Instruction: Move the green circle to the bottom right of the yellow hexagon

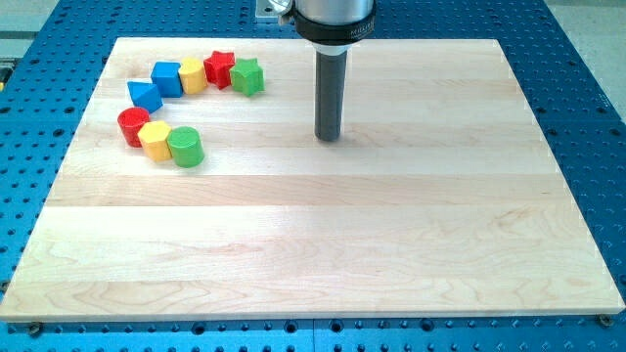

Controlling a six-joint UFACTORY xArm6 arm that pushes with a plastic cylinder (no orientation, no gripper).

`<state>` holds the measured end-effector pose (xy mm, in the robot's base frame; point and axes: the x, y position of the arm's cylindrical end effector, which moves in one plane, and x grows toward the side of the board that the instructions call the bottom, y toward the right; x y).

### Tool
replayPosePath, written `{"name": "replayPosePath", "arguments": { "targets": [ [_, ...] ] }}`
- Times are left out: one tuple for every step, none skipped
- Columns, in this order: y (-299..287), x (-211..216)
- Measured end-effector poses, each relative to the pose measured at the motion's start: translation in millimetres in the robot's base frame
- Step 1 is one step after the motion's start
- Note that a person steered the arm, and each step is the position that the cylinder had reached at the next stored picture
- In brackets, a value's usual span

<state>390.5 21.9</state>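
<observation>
The green circle (185,147) is a short green cylinder at the board's upper left. It touches the right side of the yellow hexagon (154,140), which sits next to a red cylinder (132,125). My tip (329,138) rests on the board well to the right of the green circle, at about the same height in the view. It touches no block.
An arc of blocks lies above: a blue triangle (145,95), a blue cube (167,77), a yellow block (192,74), a red star (219,68) and a green star (247,75). The wooden board (323,244) lies on a blue perforated table (587,59).
</observation>
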Motion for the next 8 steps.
{"name": "replayPosePath", "arguments": {
  "targets": [
    [0.0,0.0],
    [6.4,1.2],
    [6.8,11.7],
    [-62.2,36.9],
    [-112.6,60.3],
    [-119.1,41.1],
    [-126.1,41.6],
    [-127.6,42.6]
  ]
}}
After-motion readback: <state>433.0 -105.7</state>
